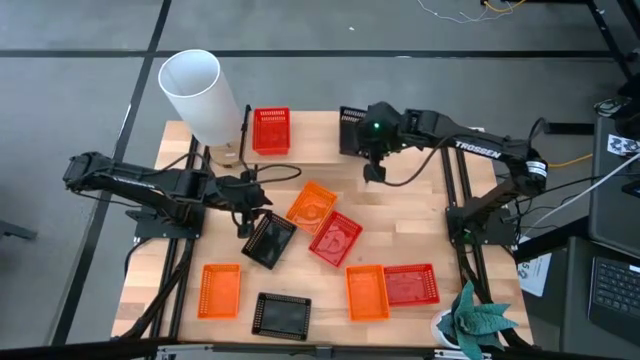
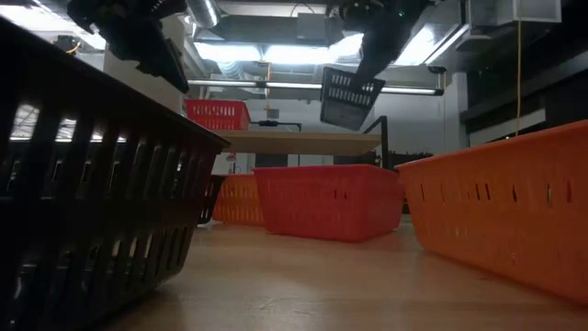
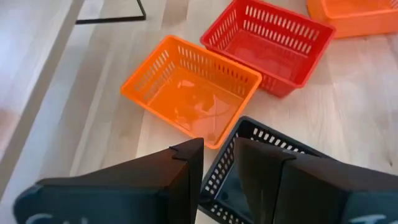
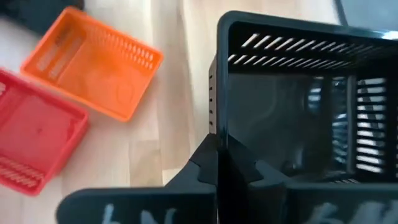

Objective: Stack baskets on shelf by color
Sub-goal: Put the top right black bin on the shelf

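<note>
Right gripper [image 1: 373,172]: up in the air over the far right end of the shelf [image 1: 310,128], jaws clamped on the wall of a black basket [image 2: 350,97]; the low view shows it hanging tilted above the board, so I'd say it is about to be set down there.
Left gripper [image 1: 247,228]: at the middle of the table, fingers [image 3: 186,180] narrowly parted above a second black basket [image 1: 268,241]; they do not grip it yet. That basket seems the next one for the black pile.
On the shelf: one red basket [image 1: 271,130] at the left part of the board, likely starting the red stack.
Middle of the table: an orange basket [image 1: 311,204] and a red one [image 1: 335,238], touching, just right of the left gripper.
Near edge: orange [image 1: 220,290], black [image 1: 281,315], orange [image 1: 367,292] and red [image 1: 411,284], waiting their turn.
White cylinder [image 1: 198,95]: far left corner, beside the shelf.
</note>
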